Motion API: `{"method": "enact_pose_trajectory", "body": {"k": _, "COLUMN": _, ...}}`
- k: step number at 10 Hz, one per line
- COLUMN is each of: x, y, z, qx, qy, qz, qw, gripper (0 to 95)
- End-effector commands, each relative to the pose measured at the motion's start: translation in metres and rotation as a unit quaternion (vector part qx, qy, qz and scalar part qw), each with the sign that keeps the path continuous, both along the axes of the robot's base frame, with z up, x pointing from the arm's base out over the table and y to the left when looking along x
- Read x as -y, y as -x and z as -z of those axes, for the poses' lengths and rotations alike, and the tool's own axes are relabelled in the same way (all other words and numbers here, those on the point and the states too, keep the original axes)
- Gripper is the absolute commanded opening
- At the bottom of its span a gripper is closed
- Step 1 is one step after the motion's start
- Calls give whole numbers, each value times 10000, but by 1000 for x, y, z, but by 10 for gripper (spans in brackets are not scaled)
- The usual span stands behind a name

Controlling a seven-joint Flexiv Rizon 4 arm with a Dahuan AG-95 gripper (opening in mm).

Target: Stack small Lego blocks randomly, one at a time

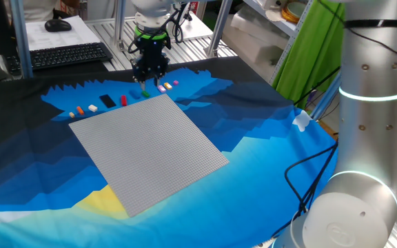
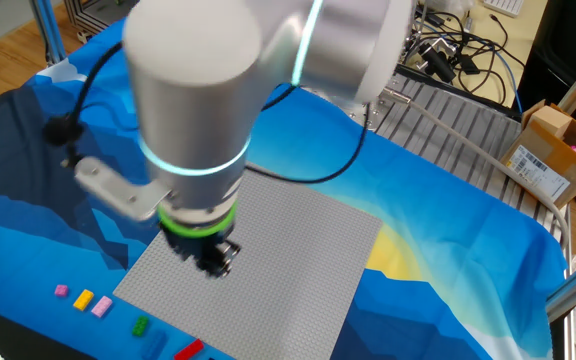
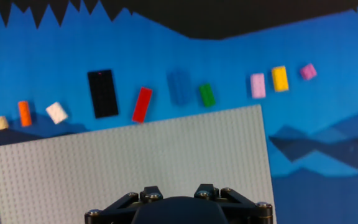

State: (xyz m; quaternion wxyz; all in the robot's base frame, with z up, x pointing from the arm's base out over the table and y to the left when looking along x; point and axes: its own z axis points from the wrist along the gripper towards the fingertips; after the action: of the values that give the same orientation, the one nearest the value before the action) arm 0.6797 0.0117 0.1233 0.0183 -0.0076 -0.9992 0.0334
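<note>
The small Lego blocks lie in a row on the blue cloth just beyond the far edge of the grey baseplate (image 3: pixel 135 162). In the hand view they run left to right: cream (image 3: pixel 2 122), orange (image 3: pixel 24 113), white (image 3: pixel 56 112), red (image 3: pixel 142 104), blue (image 3: pixel 179 86), green (image 3: pixel 207 94), pink (image 3: pixel 258 85), yellow (image 3: pixel 279 78), magenta (image 3: pixel 308 71). My gripper (image 3: pixel 179 190) hovers above the baseplate's far edge, near the green block (image 1: pixel 145 94). Its jaws stand apart with nothing between them. It also shows in both fixed views (image 1: pixel 148 77) (image 2: pixel 216 262).
A flat black rectangular piece (image 3: pixel 102 93) lies in the row between the white and red blocks. A keyboard (image 1: pixel 67 55) and mouse (image 1: pixel 58 25) sit behind the cloth. The arm's large base (image 1: pixel 371 138) stands at the right. A cardboard box (image 2: pixel 553 150) and cables sit off the table.
</note>
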Motion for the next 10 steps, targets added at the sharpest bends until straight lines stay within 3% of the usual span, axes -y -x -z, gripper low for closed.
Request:
{"method": "enact_pose_trajectory", "body": {"k": 1, "x": 7, "y": -22, "z": 6, "qx": -13, "qy": -21, "qz": -174, "qw": 9998, "gripper": 380}}
{"method": "enact_pose_trajectory", "body": {"k": 3, "x": 12, "y": -40, "z": 7, "qx": -26, "qy": -30, "qz": -294, "qw": 9996, "gripper": 380}}
{"method": "enact_pose_trajectory", "body": {"k": 5, "x": 16, "y": -50, "z": 10, "qx": -31, "qy": -44, "qz": -381, "qw": 9993, "gripper": 380}}
{"method": "enact_pose_trajectory", "body": {"k": 8, "x": 21, "y": -68, "z": 22, "qx": -22, "qy": -145, "qz": -529, "qw": 9985, "gripper": 380}}
{"method": "enact_pose_trajectory", "body": {"k": 9, "x": 22, "y": -70, "z": 26, "qx": -32, "qy": -217, "qz": -535, "qw": 9983, "gripper": 190}}
{"method": "enact_pose_trajectory", "body": {"k": 10, "x": 21, "y": -70, "z": 32, "qx": 23, "qy": -271, "qz": -511, "qw": 9983, "gripper": 190}}
